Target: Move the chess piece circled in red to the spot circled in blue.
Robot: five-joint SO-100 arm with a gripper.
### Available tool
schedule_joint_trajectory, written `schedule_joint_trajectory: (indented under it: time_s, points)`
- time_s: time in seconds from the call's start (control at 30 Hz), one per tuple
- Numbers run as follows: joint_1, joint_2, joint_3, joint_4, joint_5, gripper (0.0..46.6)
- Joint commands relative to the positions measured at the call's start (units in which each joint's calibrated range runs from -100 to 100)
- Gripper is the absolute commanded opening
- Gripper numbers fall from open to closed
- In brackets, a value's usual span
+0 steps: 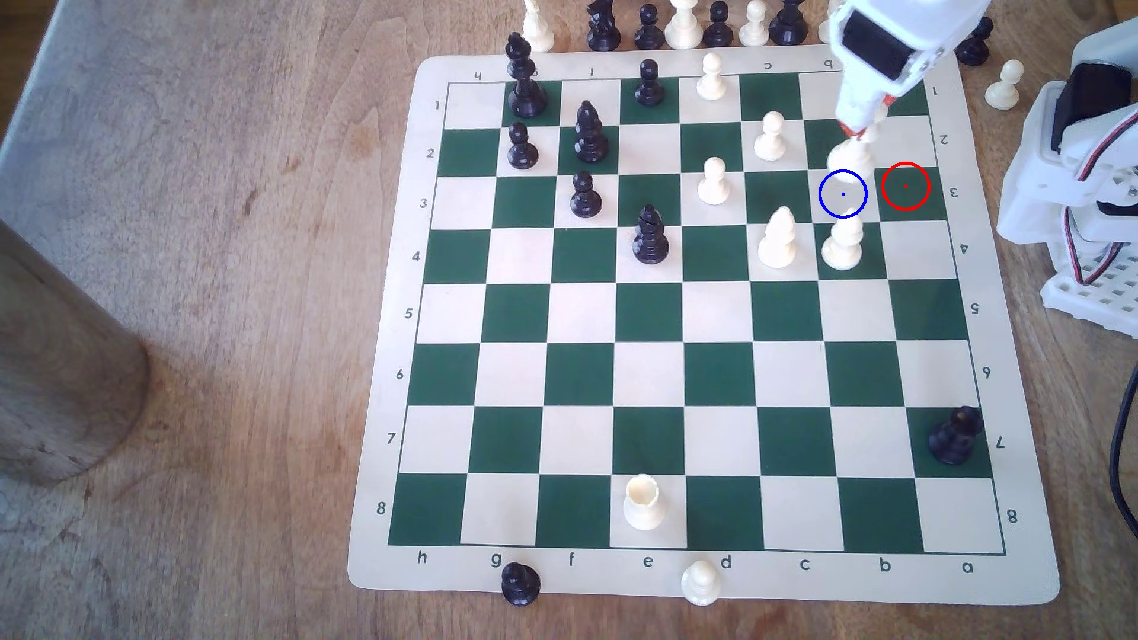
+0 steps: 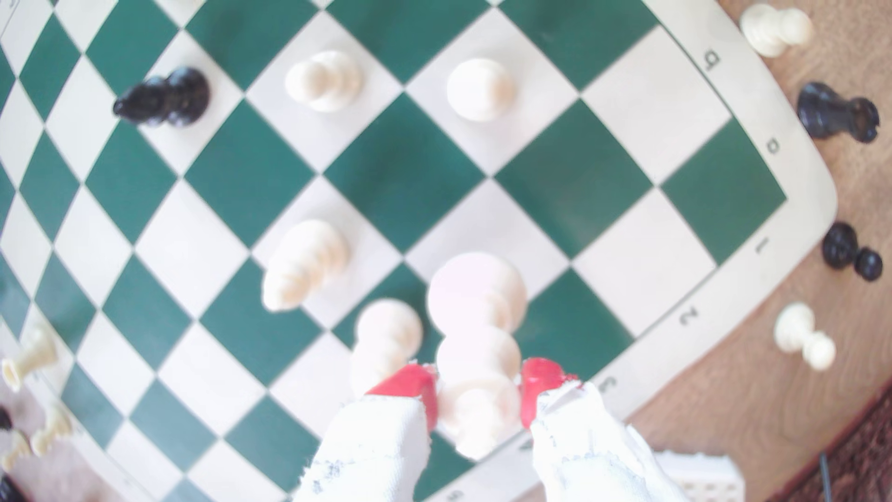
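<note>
The wooden surface (image 1: 215, 246) carries a green and cream chess mat (image 1: 696, 572). A round wooden post (image 1: 55, 363) stands at the exterior view's left, well apart from the mat. The white arm base (image 1: 1084, 203) stands just beside the mat on the exterior view's right.

On the mat, the black pieces (image 1: 588, 132) stand in a group at the upper left of the exterior view. White pawns (image 1: 713, 181) stand in the upper middle. A white bishop (image 1: 777, 239) and one more white piece (image 1: 842, 241) stand in the row just below the blue ring, the second one almost touching the ring. More pieces stand off the mat along its far edge.

The end effector (image 1: 857, 130) comes down from the top of the exterior view, near the mat's right corner. Its two red-tipped fingers (image 2: 410, 386) are closed on the upper part of the tall white piece (image 1: 853, 157), one finger on each side, as the wrist view shows. The piece hangs upright just above the blue-ringed cream square (image 1: 843, 194), at its far side; I cannot tell if its base touches the mat. The red ring (image 1: 905, 186) marks the bare green square just beside it.

The lower half of the mat is mostly open, with a white rook (image 1: 643, 503) and a black piece (image 1: 954, 436) near the edges.
</note>
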Motion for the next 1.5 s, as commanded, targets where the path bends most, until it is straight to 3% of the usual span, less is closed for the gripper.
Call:
schedule_joint_trajectory:
  time_s: [0.0,1.07,1.27,1.4,1.47]
  points:
    - [0.11,0.76,0.63,-3.71,0.39,0.2]
    - [0.89,7.46,6.44,-9.53,0.73,0.3]
    - [0.97,7.38,6.44,-9.45,1.22,8.7]
    - [1.20,7.21,6.44,-8.71,1.56,11.5]
    - [1.28,6.96,6.25,-7.64,1.81,18.5]
